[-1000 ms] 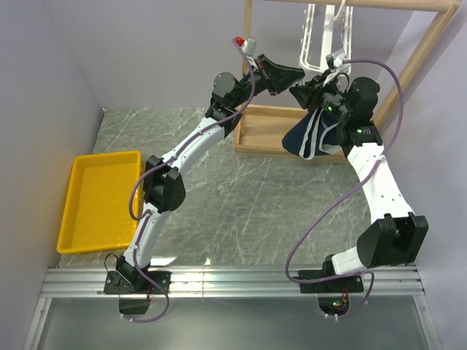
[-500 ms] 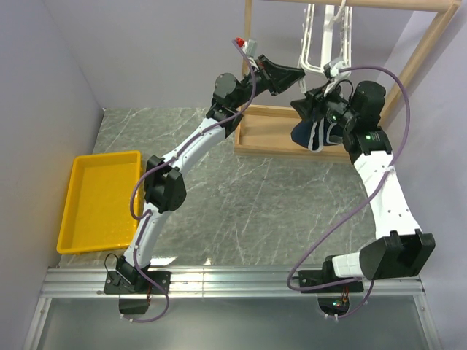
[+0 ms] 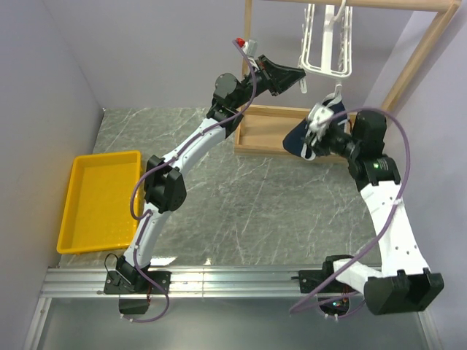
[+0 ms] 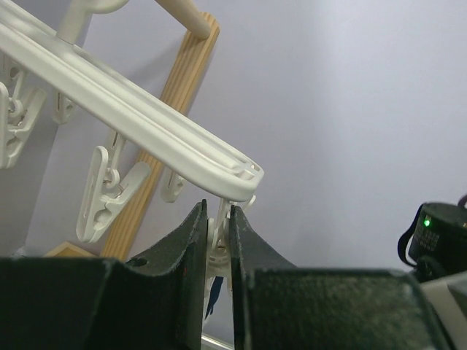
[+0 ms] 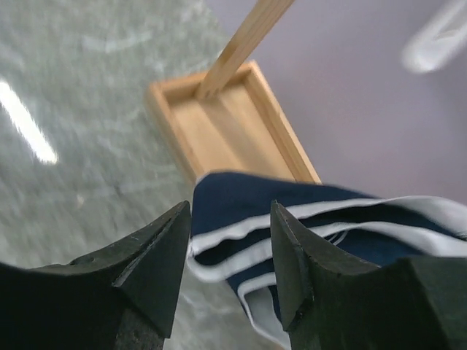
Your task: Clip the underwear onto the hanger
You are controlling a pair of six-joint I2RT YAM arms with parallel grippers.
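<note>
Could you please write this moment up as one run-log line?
left gripper: shut on hanger clip | right gripper: open, underwear at fingertips | clipping: not confirmed

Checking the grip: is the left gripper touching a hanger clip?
Touching. Left wrist view: the left gripper pinches a white clip under the hanger corner, no gap.

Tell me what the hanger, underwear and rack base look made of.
Hanger: white plastic, smooth with a slight sheen and moulded edges.
Underwear: soft matte fabric, navy with white trim; it drapes and folds. The fibre can't be told.
Rack base: pale wood, apparently unpainted, matte, with faint grain.
</note>
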